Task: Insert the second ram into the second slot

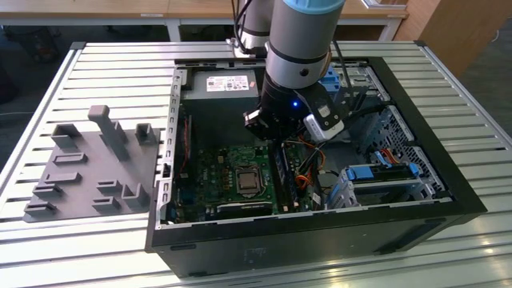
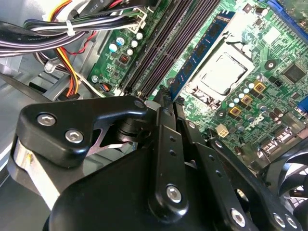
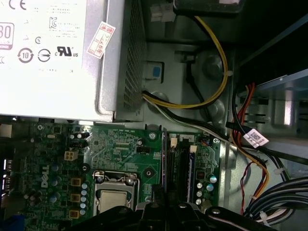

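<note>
Item 1. A computer case (image 1: pixel 304 240) lies open on a slatted metal surface (image 1: pixel 104 66). The arm reaches down into it over the board (image 1: pixel 216 174).

Item 2. The gripper (image 2: pixel 169 98) is low in the case, at the end of the memory slots nearer the power supply (image 1: pixel 224 87). Its fingers (image 2: pixel 163 144) are drawn narrow. In the second wrist view the near end of the ram (image 2: pixel 204 45) runs in between their tips, so the gripper is closed on that end.

Item 3. The ram stands on edge along the slot line just beside the processor socket (image 2: pixel 221 72), parallel to it. Blue board and black chips show on the side facing the socket. Whether it is fully seated cannot be told.

Item 4. On the far side of the ram from the socket lie further dark slots (image 2: pixel 159 48). Beyond those, bundled cables (image 2: pixel 67 33) run along the board's edge.

Item 5. In the exterior view the ram (image 1: pixel 281 177) shows as a dark strip leading from the gripper toward the case's near wall.

Item 6. A grey fixture (image 1: pixel 88 174) sits on the surface at the exterior view's left, apart from the arm. Blue drive brackets (image 1: pixel 384 174) sit in the case at that view's right.
</note>
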